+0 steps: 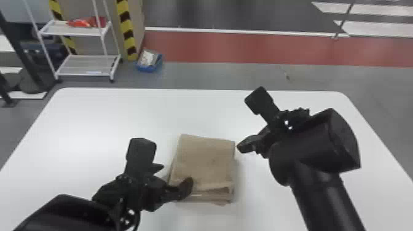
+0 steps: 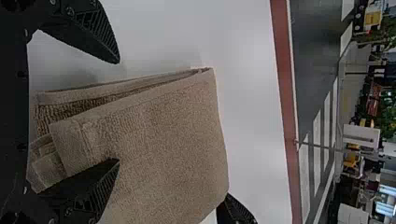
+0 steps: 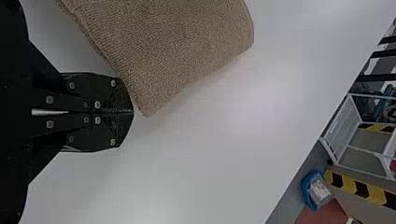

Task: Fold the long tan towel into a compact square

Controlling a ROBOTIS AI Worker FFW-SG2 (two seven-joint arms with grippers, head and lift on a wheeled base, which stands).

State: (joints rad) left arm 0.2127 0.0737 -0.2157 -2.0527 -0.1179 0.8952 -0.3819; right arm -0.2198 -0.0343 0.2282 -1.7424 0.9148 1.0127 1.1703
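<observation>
With surface extending around its edges lies the folded towel, the left gripper at its left edge with parted jaws, the right gripper beside it, clenched, and the left wrist view reveals its layers.

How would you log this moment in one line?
towel: folded squarish, on table | left fingers: apart, at towel's near left corner | right fingers: together, by its far right corner

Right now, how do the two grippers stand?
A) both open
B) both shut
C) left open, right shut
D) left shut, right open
C: the left gripper has its fingers spread apart in the left wrist view, while the right gripper has its fingers together next to the towel in the right wrist view.
</observation>
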